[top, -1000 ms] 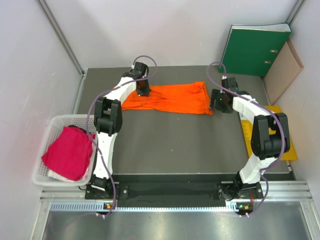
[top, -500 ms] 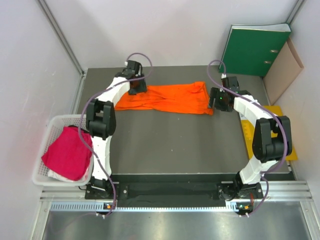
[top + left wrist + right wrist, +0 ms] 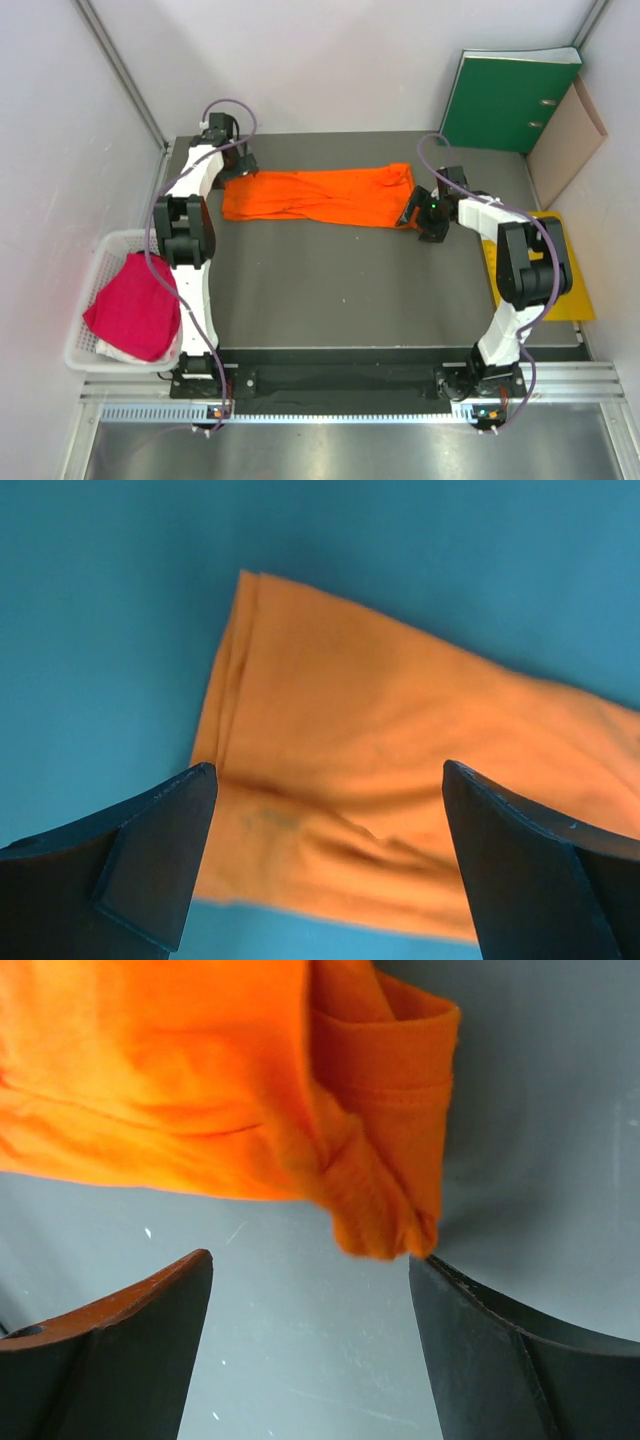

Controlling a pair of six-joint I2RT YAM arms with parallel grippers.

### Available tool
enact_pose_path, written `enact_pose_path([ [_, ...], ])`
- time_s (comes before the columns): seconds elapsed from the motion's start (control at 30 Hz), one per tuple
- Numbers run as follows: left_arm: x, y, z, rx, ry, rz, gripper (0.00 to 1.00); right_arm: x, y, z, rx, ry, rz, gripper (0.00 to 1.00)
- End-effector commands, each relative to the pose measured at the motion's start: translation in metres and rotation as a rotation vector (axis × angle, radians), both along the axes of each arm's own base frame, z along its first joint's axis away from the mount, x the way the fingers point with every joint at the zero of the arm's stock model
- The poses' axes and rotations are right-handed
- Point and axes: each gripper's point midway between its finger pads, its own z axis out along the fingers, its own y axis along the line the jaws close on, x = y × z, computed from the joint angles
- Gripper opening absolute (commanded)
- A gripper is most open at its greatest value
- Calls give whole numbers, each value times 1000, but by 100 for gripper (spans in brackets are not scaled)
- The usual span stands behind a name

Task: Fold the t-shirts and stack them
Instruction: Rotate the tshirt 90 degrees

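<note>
From above, the orange t-shirt [image 3: 320, 196] is seen laid as a long band across the far table [image 3: 350, 275], with the left gripper [image 3: 238, 167] at its left end and the right gripper [image 3: 415, 215] at its right. The magenta t-shirt [image 3: 135, 305] is heaped in the basket [image 3: 98, 262]. In the left wrist view, the jaws are spread wide over the cloth, with nothing gripped. In the right wrist view, the jaws are likewise wide, with a hemmed corner just beyond them.

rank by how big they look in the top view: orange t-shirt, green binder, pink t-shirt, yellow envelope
1. green binder and orange t-shirt: about alike, not ranked
2. pink t-shirt
3. yellow envelope, partly hidden under the right arm
</note>
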Motion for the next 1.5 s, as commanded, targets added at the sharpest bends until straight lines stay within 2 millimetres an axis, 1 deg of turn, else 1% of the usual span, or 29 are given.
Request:
enact_pose_path([
  [0.0,6,3,-21,-32,72,29,99,23,9,9,57,-42,-25,79],
  [0.2,9,3,-50,-62,113,74,99,35,9,-10,39,-19,-19,79],
  [0.23,8,3,-53,-68,119,80,91,37,10,-15,36,-13,-19,79],
  [0.27,7,2,-56,-75,127,78,77,40,10,-16,33,-15,-17,78],
  [0.3,4,0,-60,-83,139,72,32,43,10,-17,30,-24,-11,72],
  [0.33,2,-1,-63,-88,148,72,1,48,10,-18,28,-27,-9,67],
  [0.37,-5,0,-66,-86,167,81,0,51,10,-19,28,-32,-6,57],
  [0.4,-8,-1,-67,-92,173,83,0,55,10,-18,24,-43,2,32],
  [0.47,-24,-6,-69,-113,211,76,0,65,10,-17,18,-61,8,7],
  [0.5,-31,-8,-71,-120,229,71,0,68,12,-15,11,-73,22,0],
  [0.57,-57,-12,-76,-138,287,78,0,84,10,-10,-10,-106,25,0],
  [0.67,-81,-25,-80,-186,320,50,0,108,8,-1,-55,-152,48,0],
  [0.7,-101,-28,-82,-201,356,44,0,113,6,0,-70,-156,63,0],
  [0.73,-110,-30,-83,-206,372,49,0,127,7,6,-84,-183,64,0],
  [0.77,-131,-39,-86,-244,408,36,0,134,6,9,-92,-197,68,0],
  [0.83,-151,-49,-87,-282,436,30,0,152,9,17,-107,-240,87,1],
  [0.87,-160,-59,-81,-302,434,10,0,159,8,19,-113,-252,89,1],
  [0.9,-182,-70,-89,-336,489,-2,0,163,9,20,-121,-258,100,3],
  [0.93,-193,-79,-89,-348,506,-21,0,176,11,26,-121,-285,102,3],
  [0.97,-214,-94,-91,-352,544,-62,0,182,13,26,-118,-295,106,4],
  [1.03,-240,-115,-91,-359,598,-116,0,199,25,32,-80,-332,133,6],
  [1.07,-265,-133,-93,-360,640,-166,0,204,29,32,-65,-339,141,7],
  [1.1,-277,-147,-92,-383,657,-193,0,214,35,32,-40,-357,138,11],
  [1.17,-308,-178,-85,-397,704,-285,0,219,48,35,10,-375,167,15],
  [1.27,-337,-212,-73,-400,733,-374,0,228,63,36,45,-405,188,29],
  [1.33,-348,-215,-65,-370,754,-387,0,227,73,37,51,-417,210,41],
  [1.4,-344,-214,-51,-331,702,-401,3,222,75,47,50,-430,223,57],
  [1.43,-342,-209,-46,-309,683,-396,23,219,73,52,41,-439,222,62],
  [1.47,-334,-200,-34,-254,630,-387,37,216,71,57,30,-452,223,67],
])
